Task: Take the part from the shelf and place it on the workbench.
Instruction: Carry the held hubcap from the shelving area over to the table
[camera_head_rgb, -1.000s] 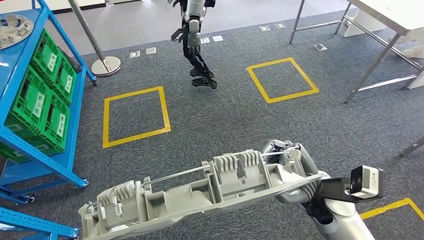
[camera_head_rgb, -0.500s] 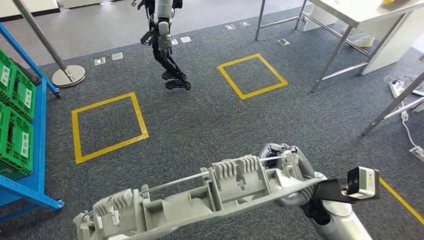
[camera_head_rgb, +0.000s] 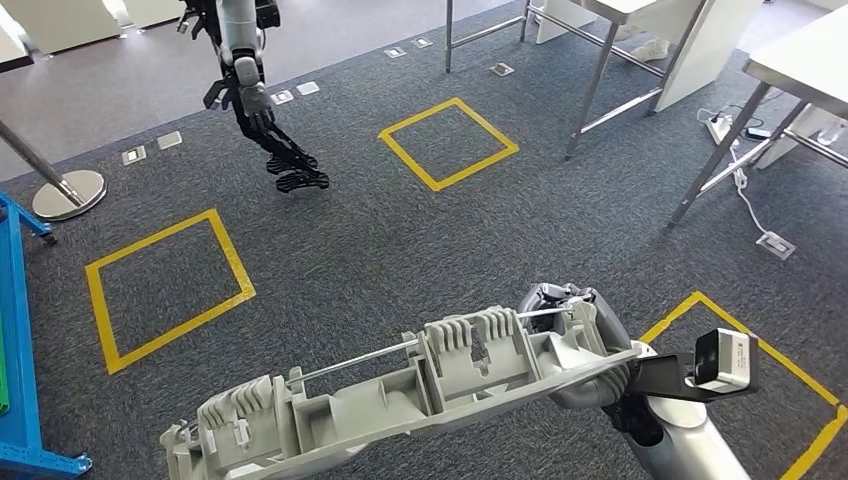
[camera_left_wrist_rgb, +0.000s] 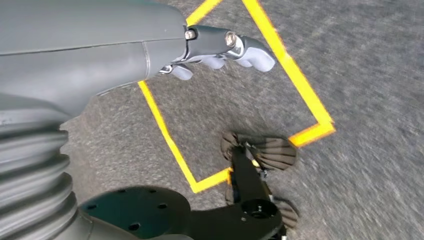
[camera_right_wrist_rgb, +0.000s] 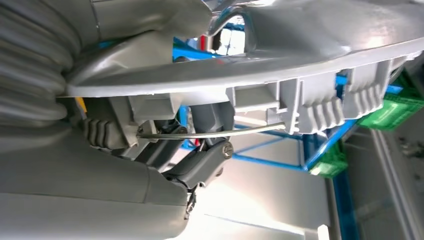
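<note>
Your right hand (camera_head_rgb: 578, 330) grips the grey part (camera_head_rgb: 400, 395) at one end — it juts out leftward over open carpet (camera_head_rgb: 420, 240). Left hand (camera_left_wrist_rgb: 220, 47) hangs empty, fingers loosely apart.

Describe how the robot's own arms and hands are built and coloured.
The right arm is smooth silver metal with a black bracket carrying a small silver camera box. Each wrist wears a grey ribbed cover. The left robot hand has a thick grey thumb with visible screws. The right robot hand has grey and darker fingers.
</note>
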